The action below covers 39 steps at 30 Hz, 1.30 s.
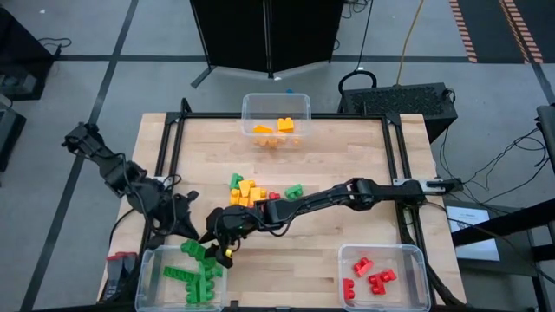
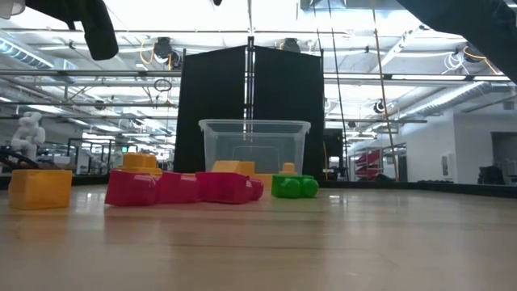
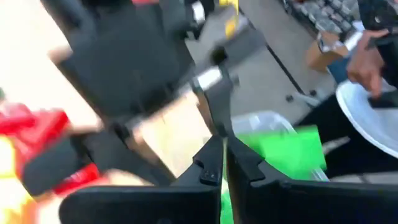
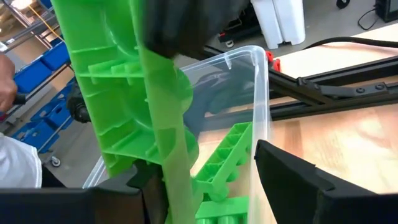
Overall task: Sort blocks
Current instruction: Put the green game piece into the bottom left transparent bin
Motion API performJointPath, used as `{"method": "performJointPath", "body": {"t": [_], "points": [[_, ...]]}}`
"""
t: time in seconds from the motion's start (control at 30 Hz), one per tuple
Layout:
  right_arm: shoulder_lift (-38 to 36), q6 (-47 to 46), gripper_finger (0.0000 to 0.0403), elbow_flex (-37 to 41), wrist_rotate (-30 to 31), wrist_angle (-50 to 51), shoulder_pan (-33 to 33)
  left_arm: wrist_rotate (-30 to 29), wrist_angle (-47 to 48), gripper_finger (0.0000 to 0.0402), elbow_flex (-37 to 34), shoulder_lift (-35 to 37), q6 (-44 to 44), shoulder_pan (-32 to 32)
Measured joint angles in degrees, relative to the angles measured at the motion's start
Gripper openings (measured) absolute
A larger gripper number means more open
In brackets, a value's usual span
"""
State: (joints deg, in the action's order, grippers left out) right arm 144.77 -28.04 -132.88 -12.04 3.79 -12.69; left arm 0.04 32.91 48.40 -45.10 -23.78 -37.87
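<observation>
Grey tiled floor (image 1: 87, 87) — black partition (image 2: 250, 105) behind.

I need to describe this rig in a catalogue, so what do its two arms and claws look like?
Both arms are dark, nearly black, built of slim jointed segments. The left arm has loose black cables along it; the right arm shows a lighter metallic band near its base. The right claw has two blocky matte black fingers, as does the left claw, behind which a silver rod shows.

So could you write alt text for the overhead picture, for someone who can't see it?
Seen from above, two dark robot arms meet over a clear bin of green blocks at a wooden table's near-left corner. Other bins hold orange blocks and red blocks; mixed blocks lie mid-table.
</observation>
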Motion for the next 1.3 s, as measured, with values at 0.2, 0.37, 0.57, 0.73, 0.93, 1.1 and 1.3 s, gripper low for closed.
{"method": "performJointPath", "body": {"t": [0.2, 0.37, 0.57, 0.73, 0.93, 1.1, 1.3], "points": [[-0.12, 0.00, 0.0212, -0.09, 0.00, 1.32, 0.04, -0.66, 0.93, 0.0003, 0.00, 0.82, -2.90, -4.26], [-0.11, 0.07, 0.0212, -0.04, 0.14, 2.87, 0.09, -9.81, 0.41, 0.0003, 1.40, 2.45, -1.01, -6.65], [-0.11, 0.04, 0.0212, -0.04, 0.15, 2.57, 0.29, -15.19, -2.02, 0.0003, 2.95, 2.53, 2.14, -7.29], [-0.14, -0.04, 0.0212, -0.04, -0.69, 0.18, 0.37, -14.22, -1.70, 0.0003, 2.91, 1.14, 1.62, -7.32], [-6.11, 3.81, 0.0212, -0.02, -3.16, 4.49, 0.78, -14.60, 1.10, 0.0003, 5.27, 3.37, 1.64, -7.32], [-13.14, 12.89, 0.0212, -0.15, 4.64, 25.17, 2.32, -20.51, 7.97, 0.0003, 9.74, 6.37, 1.65, -7.29], [-18.00, 15.45, 0.0212, -0.07, 19.45, 59.76, 4.97, -27.76, 18.01, 0.0003, 10.88, 9.05, -5.53, -7.27]]}}
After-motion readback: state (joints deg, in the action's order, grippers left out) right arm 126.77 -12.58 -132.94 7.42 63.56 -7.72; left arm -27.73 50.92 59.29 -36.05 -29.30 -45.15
